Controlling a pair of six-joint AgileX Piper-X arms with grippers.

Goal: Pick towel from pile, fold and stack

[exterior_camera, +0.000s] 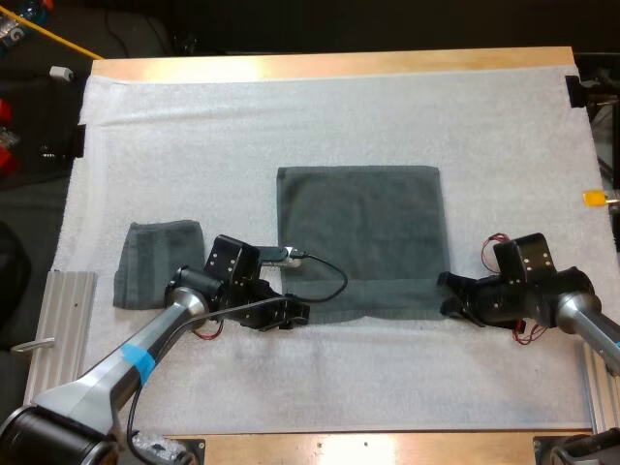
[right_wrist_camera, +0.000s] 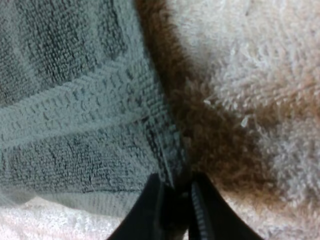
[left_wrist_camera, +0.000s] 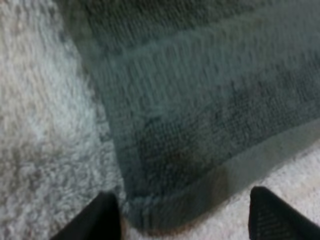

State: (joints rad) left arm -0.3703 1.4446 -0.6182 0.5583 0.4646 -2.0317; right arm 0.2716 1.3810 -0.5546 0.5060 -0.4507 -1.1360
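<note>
The left pincer (exterior_camera: pixel 294 315) is held wide at the spread towel's (exterior_camera: pixel 360 232) near left corner; the right pincer (exterior_camera: pixel 448 294) is clamped on its near right corner.

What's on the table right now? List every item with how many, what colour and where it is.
Flat dark grey-green terry towel: one, dark grey-green, spread in the middle of the mat.
Folded dark grey-green towel: one, dark grey-green, left of the flat towel and apart from it.
White fluffy mat: one, white, covering most of the table.
Wooden table: one, light wood, its edge showing past the mat's far side.
Ribbed metal plate: one, silver-grey, off the mat's near left edge.
Left gripper: one, black, open at the flat towel's near left corner.
Right gripper: one, black, shut on the flat towel's near right corner.
</note>
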